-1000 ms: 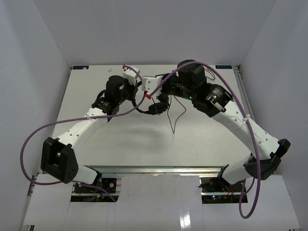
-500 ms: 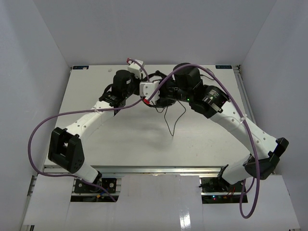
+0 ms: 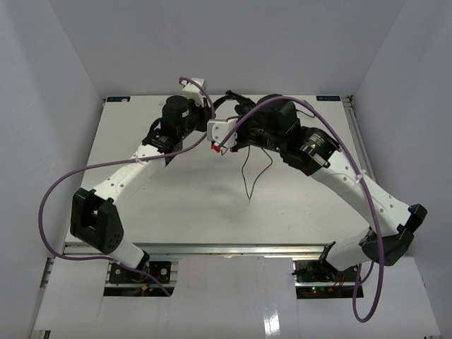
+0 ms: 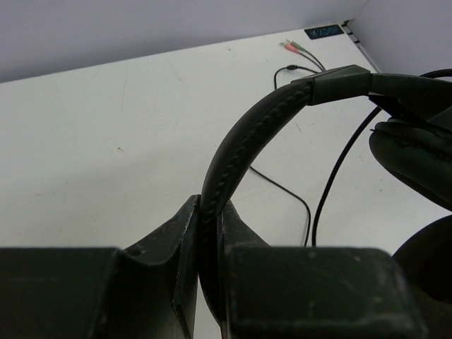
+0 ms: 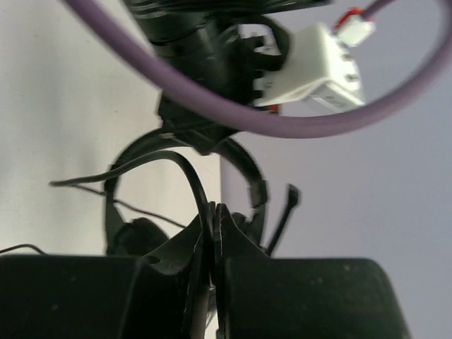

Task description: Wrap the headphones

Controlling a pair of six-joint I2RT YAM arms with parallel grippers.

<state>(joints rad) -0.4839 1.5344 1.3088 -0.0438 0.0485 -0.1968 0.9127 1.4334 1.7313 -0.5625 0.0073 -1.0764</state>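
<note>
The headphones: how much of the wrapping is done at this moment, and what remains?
Done: the left hand is shut on the headband of the headphones and the right hand pinches the thin cable. In hand: the headset is held up between the arms. Left: apparently all the winding; the cable trails loose to the table, where its plugs lie, and no turn around the headset shows.

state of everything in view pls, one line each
headphones: held up by the headband, not wrapped
left pincer: shut on the headband
right pincer: shut on the cable
cable: pinched, the rest trailing loose down to the table
plugs: unplugged, lying on the table
</note>
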